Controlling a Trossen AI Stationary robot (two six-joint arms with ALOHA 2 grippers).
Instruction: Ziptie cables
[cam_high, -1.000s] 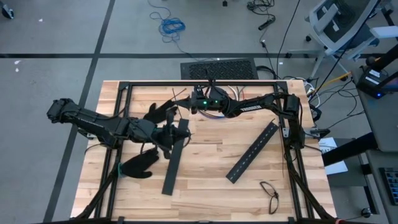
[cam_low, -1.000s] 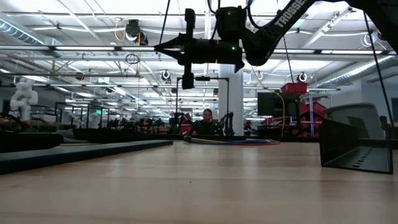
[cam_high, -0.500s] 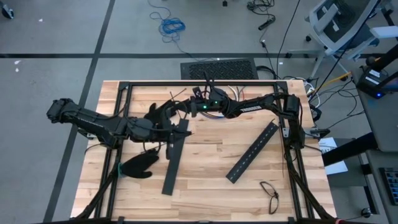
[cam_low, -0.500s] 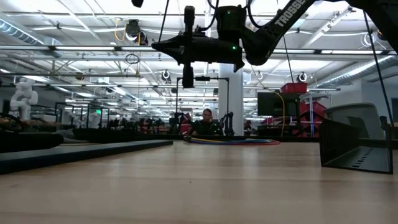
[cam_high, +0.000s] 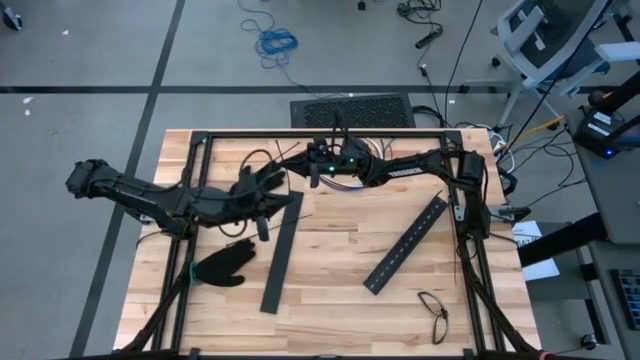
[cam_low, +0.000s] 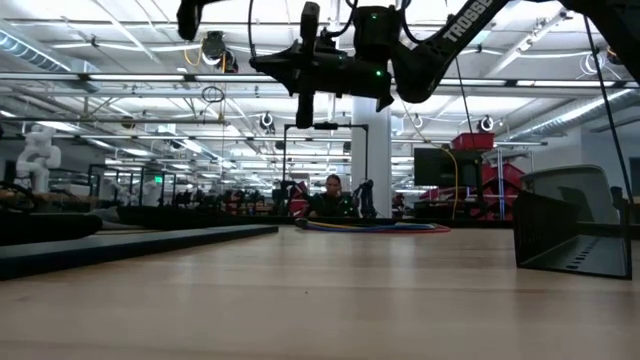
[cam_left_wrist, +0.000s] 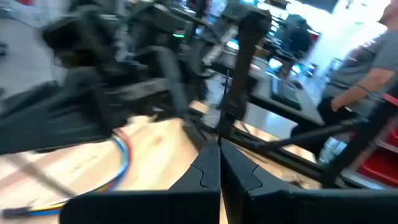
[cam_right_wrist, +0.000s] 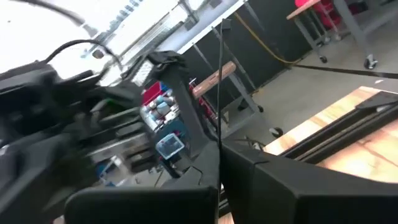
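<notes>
Looking down from the high view, I have both arms meeting near the far rail of the bench (cam_high: 330, 265), raised well above the wood. The left gripper (cam_left_wrist: 219, 158) is pinched tight on a ziptie (cam_left_wrist: 225, 106), a thin dark strip that stands straight out from its fingertips. The right gripper (cam_right_wrist: 219, 152) is also clamped narrow on a thin dark strip. I cannot tell whether both hold the same ziptie.

The cables (cam_high: 340, 183) lie flat on the bench just under the right gripper's wrist. In the left wrist view their blue, yellow and red strands curve across the wood just ahead of the left gripper.

For room to move, the near half of the bench, on my side of both grippers, is mostly open wood. One plain black bar (cam_high: 280, 255) lies just beside the left gripper, reaching toward the near edge. A second bar, slotted, sits well apart, on the right arm's side. A black glove (cam_high: 222, 265) lies near the left arm, and a pair of glasses (cam_high: 433, 312) sits by the near right corner. The black frame rails (cam_high: 300, 134) box in the far edge and both sides.

Both wrist views are smeared, and the ziptie tips are lost against the background. A person (cam_left_wrist: 367, 68) stands beyond the bench, cut off at the picture's edge.
</notes>
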